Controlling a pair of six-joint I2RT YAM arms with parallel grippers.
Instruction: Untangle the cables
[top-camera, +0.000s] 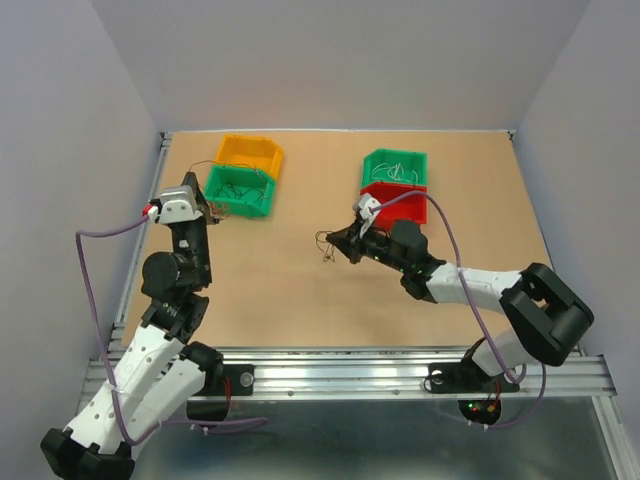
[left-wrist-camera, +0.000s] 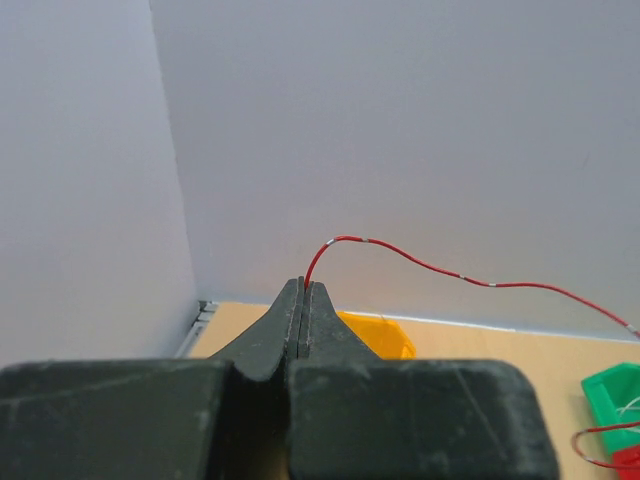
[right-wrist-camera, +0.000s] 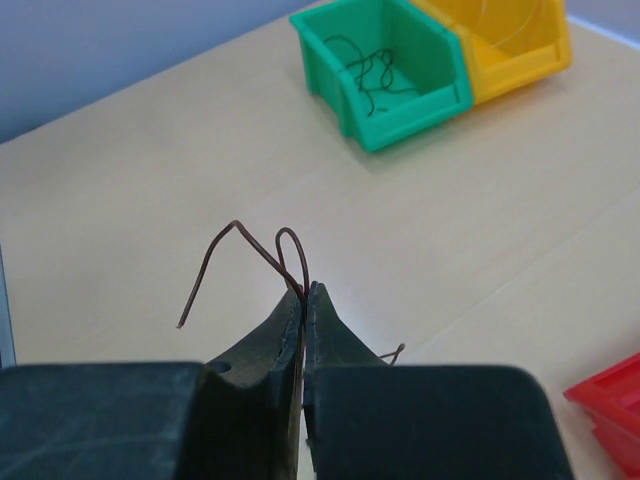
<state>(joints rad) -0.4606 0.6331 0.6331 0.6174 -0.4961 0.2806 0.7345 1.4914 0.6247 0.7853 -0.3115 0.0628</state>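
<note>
My left gripper (top-camera: 212, 212) hangs raised beside the left green bin (top-camera: 240, 190). In the left wrist view its jaws (left-wrist-camera: 305, 287) are shut on a thin red wire with pale bands (left-wrist-camera: 420, 262), which arcs up and away to the right. My right gripper (top-camera: 334, 242) is low over the table's middle. In the right wrist view it (right-wrist-camera: 305, 290) is shut on a thin reddish-brown wire (right-wrist-camera: 235, 232), which loops above the tips with one free end hanging left. A few thin strands (top-camera: 325, 250) trail at its tips in the top view.
A yellow bin (top-camera: 250, 152) stands behind the left green bin. A second green bin (top-camera: 394, 166) and a red bin (top-camera: 393, 200) stand at the back right, with pale wires in the green one. The left green bin (right-wrist-camera: 385, 70) holds dark wires. Thick purple arm cables loop beside both arms.
</note>
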